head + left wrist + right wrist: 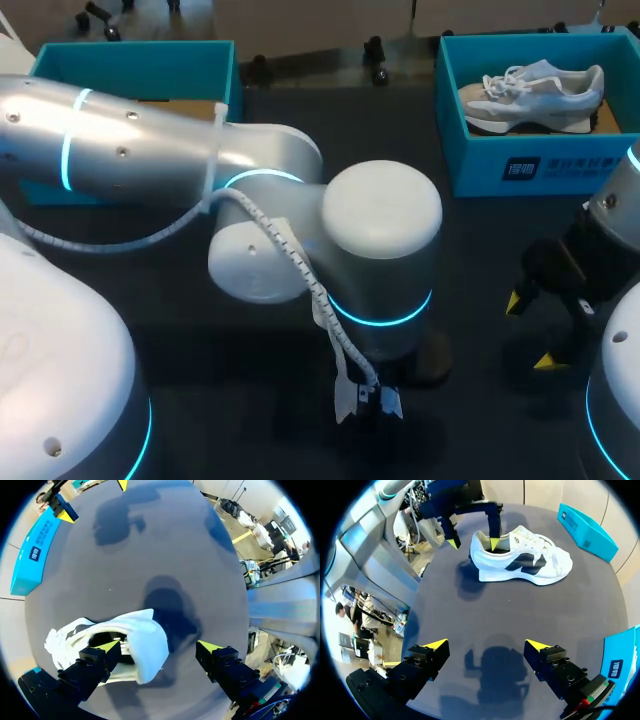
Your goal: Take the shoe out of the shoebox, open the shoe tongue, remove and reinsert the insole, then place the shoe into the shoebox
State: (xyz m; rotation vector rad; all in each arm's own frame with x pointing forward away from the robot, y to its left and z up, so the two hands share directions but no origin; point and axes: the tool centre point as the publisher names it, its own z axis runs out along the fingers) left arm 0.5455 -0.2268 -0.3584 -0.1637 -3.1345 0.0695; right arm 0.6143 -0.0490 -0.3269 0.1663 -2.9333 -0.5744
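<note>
Your left end effector (159,646) stands open over the heel of the white shoe (520,560). The shoe sits on its sole on the counter (485,615), outside any box. One fingertip (106,646) is down inside the collar opening, and the other hangs outside, behind the heel.

I judge this to be the reach for the insole. As the fingers stand, closing would clamp the heel wall and lift the whole shoe. If you want the insole, shift so both tips enter the opening. Slide one under the insole's heel edge, then close and draw it out slowly.

Your right end effector (530,331), at 4 o'clock in the head view, is also open over bare counter, well apart from the shoe. Bring it to the toe to pin the shoe down.

The shoebox (520,165) at 1 o'clock holds another shoe (535,95). The teal box (130,60) at 11 o'clock shows none.
</note>
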